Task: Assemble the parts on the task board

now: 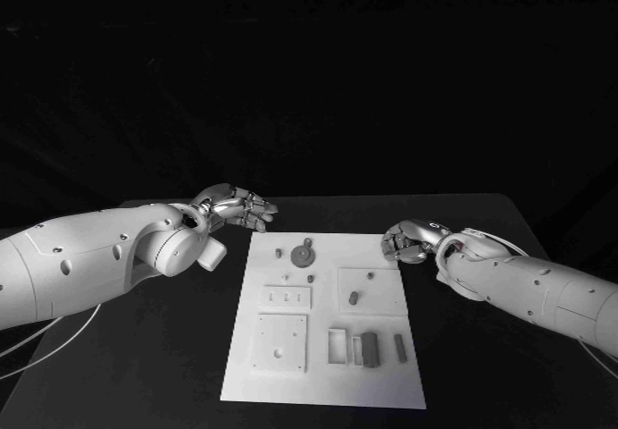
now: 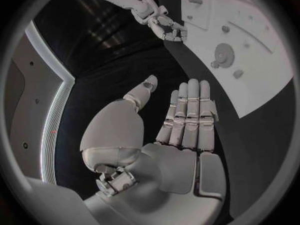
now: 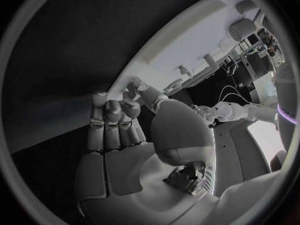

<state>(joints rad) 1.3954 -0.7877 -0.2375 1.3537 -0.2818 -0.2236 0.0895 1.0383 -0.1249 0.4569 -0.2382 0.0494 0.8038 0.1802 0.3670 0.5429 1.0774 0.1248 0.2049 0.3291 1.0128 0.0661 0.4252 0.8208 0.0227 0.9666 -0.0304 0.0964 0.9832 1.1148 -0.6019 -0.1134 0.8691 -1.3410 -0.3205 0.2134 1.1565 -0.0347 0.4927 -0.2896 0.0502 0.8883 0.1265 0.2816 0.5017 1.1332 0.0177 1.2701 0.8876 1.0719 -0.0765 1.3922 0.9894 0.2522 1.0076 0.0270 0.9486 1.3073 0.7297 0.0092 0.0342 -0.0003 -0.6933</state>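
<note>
Head view: black counter (image 1: 154, 357), largest, carrying white board (image 1: 322, 380) at its middle. Left arm (image 1: 90, 264) in from the left, right arm (image 1: 541, 290) from the right, both white. Left hand (image 1: 238, 208) just off the board's far-left corner, above bare counter; seen from its own wrist (image 2: 181, 117), fingers straight and side by side, thumb apart, palm empty. Right hand (image 1: 410, 242) at the board's far-right edge, fingers curled in; seen from its own wrist (image 3: 115, 122), fingers bent forward, nothing visibly held. On the board: raised square plates, one near-left (image 1: 281, 342) and one at right (image 1: 369, 288); round gear (image 1: 303, 255) near the far edge; grey parts (image 1: 371, 349) lying flat in a row near-right; small pegs (image 1: 277, 253) beside the gear. All parts apart from both hands.
</note>
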